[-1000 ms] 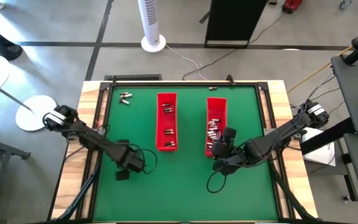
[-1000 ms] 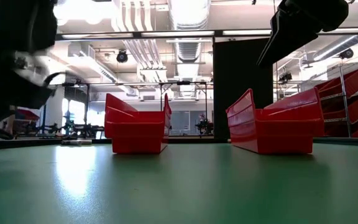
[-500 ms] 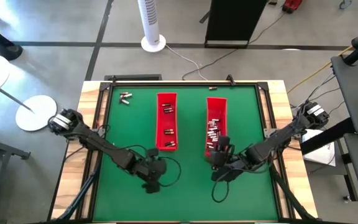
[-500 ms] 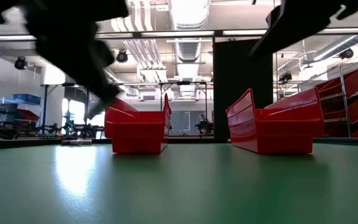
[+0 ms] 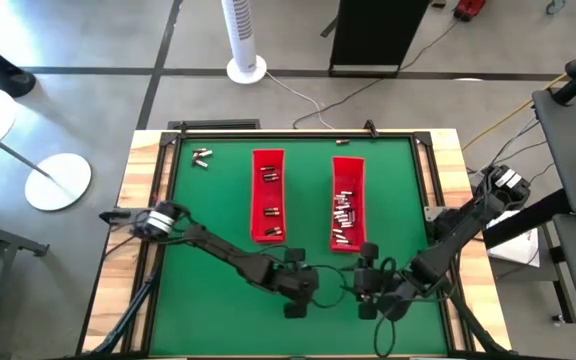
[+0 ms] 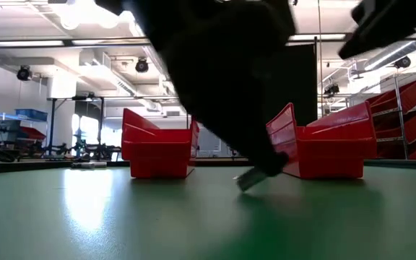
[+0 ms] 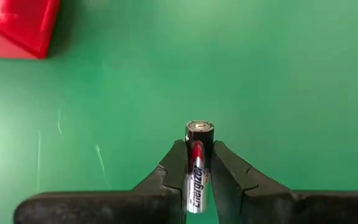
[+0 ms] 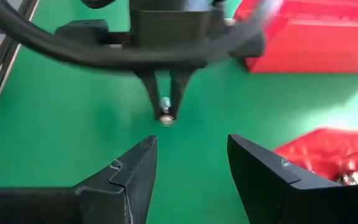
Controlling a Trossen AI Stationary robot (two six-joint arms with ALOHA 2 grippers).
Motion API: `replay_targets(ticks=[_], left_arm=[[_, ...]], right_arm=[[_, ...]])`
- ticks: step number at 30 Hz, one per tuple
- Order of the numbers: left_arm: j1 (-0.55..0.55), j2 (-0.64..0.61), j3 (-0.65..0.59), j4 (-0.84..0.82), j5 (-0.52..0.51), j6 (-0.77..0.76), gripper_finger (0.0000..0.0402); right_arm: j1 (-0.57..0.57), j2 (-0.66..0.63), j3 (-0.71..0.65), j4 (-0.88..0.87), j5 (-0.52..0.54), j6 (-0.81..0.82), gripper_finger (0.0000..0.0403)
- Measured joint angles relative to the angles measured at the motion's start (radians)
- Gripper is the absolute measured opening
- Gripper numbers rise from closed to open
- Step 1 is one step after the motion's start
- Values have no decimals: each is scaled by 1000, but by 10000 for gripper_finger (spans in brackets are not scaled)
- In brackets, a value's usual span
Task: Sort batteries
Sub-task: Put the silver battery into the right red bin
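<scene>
The left pincer [image 7: 197, 163] is closed on a battery [image 7: 197, 171], its fingers [image 7: 174, 163] pressed to both sides of the silvery cylinder, whose dark end cap pokes out past the tips. It hangs low over the green surface [image 5: 208, 220], at the near edge in front of the gap between the two red trays [image 5: 268, 195]. The right pincer [image 8: 190, 155] stands open and empty — pointed straight at the left one, just beside it. Only the left wrist view shows the label on the battery; the right wrist view shows it as a small bright dot between the other arm's fingers. From above, both pincers are dark blobs and the held battery cannot be made out, though loose batteries show in the trays and a few lie at the far left corner [image 5: 201, 156]. In the low view the left arm blocks much of the scene — a silvery tip shows tilted just above the surface.
</scene>
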Motion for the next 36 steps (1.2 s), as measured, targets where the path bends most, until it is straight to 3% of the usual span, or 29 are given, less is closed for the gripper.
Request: replay_targets(ticks=[6, 12, 19, 25, 33, 36], left_arm=[[15, 96, 148, -55, -1, 37, 29], [17, 118, 170, -57, -2, 37, 37], [15, 112, 164, -78, 4, 84, 104], [6, 86, 166, -99, 4, 239, 140], [-6, -48, 166, -389, 8, 251, 143], [-14, -112, 161, -503, 8, 248, 140]], right_arm=[[30, 0, -61, 5, 16, 123, 191], [31, 0, -112, 14, 17, 187, 201], [31, 27, -115, 75, 21, 153, 215], [1, 166, -84, 216, 16, 61, 217], [-88, 230, -24, 246, 10, 4, 217], [-125, 254, -28, 283, -49, -16, 217]])
